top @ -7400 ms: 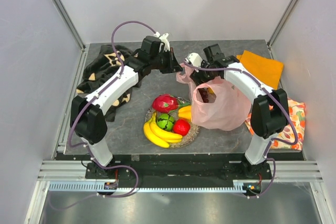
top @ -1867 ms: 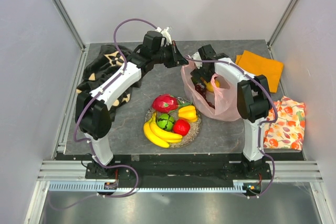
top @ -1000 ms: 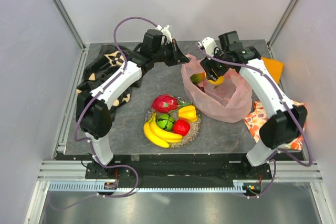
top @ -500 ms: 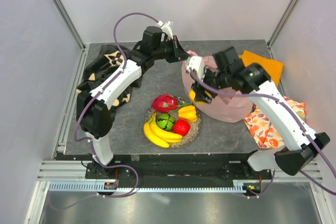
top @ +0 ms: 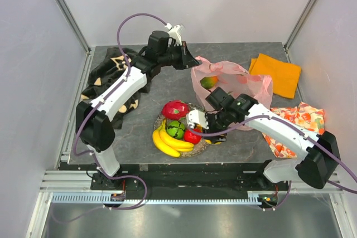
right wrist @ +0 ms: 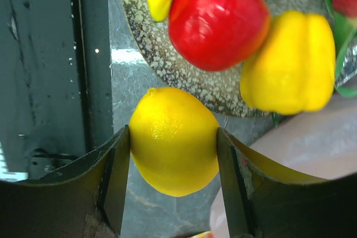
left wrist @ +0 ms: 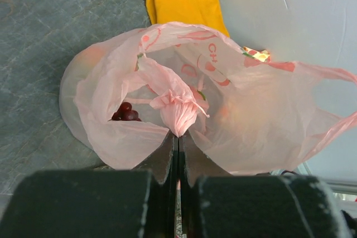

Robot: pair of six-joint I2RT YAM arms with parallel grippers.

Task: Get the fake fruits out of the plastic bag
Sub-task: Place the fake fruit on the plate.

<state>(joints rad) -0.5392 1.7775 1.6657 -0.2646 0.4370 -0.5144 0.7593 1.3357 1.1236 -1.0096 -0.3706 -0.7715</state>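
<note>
Left gripper: we saw the left gripper [left wrist: 177, 137] pinched together on a bunched fold of the plastic bag [left wrist: 251, 121] rim, holding the mouth up and open.
Right gripper: the right gripper [right wrist: 173, 133] was clamped on a yellow lemon [right wrist: 174, 149], one finger on each flank. It sat at the near edge of the glitter plate [right wrist: 195, 85]. We couldn't tell if the lemon touched down.
Out of bag: banana bunch [top: 167, 140], dragon fruit [top: 174, 108], green ball [top: 175, 129], red apple [right wrist: 217, 18] and a yellow piece [right wrist: 290, 71] lay on the plate.
In the bag: dark grapes [left wrist: 125, 112] sat low by one wall. An orange-green fruit [top: 209, 82] showed through the mouth in the top view.
Bag location: on the table [top: 167, 90] beyond and right of the plate, near the orange cloth [top: 276, 73], with the floral cloth [top: 298, 121] to its near right.
Fruit handling: we judged them hollow plastic, so light, rigid and glossy. Round ones could squirt out of the jaws, so grip across the widest middle. The grapes are lumpy and best taken across the cluster.
Bag handling: we judged it thin, soft and almost weightless. It would likely collapse over the fruit if released, so hold a gathered fold at the rim or a handle, not the wall.
Progress: we judged most fruit out, with roughly two left.
</note>
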